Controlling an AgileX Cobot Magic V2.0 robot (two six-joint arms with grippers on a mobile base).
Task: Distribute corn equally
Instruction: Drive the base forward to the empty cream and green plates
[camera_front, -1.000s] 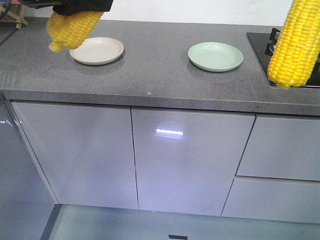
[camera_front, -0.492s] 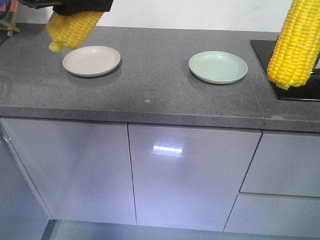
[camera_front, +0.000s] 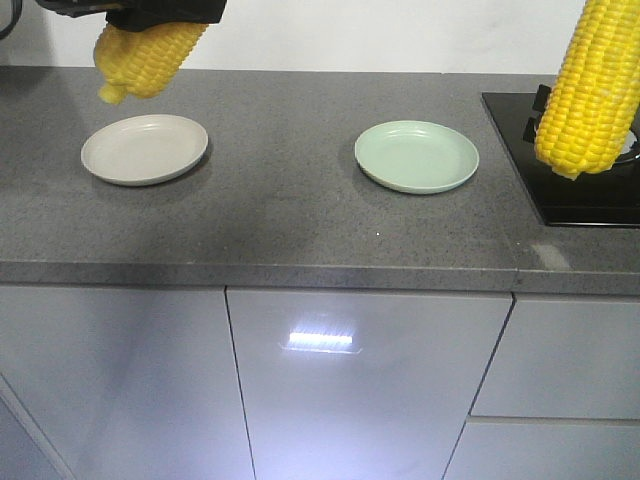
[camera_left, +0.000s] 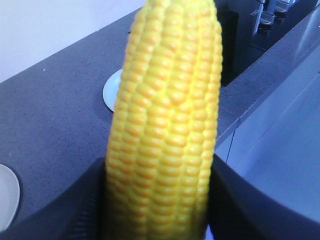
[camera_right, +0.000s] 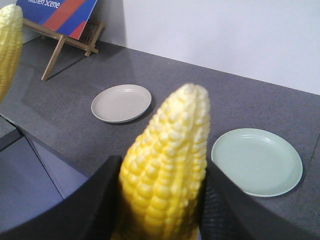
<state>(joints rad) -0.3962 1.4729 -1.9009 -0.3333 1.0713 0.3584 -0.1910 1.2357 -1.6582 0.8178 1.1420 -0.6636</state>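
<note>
Yellow left cob (camera_front: 145, 55): clamped in my left gripper (camera_left: 157, 190), with dark fingers (camera_left: 85, 210) pressed on both flanks. It is held in the air, pale tip slanting down, and shows above the beige plate (camera_front: 144, 149) in the front view.
Right cob (camera_front: 590, 90): pinched between the fingers of my right gripper (camera_right: 160, 195). It is held in the air, tip down, and shows over the black hob (camera_front: 590, 205) in the front view.
Beige plate: flat on the grey counter (camera_front: 280, 220), on my left side.
Green plate (camera_front: 416, 156): flat on the counter between the beige plate and the hob, well apart from the beige plate.
</note>
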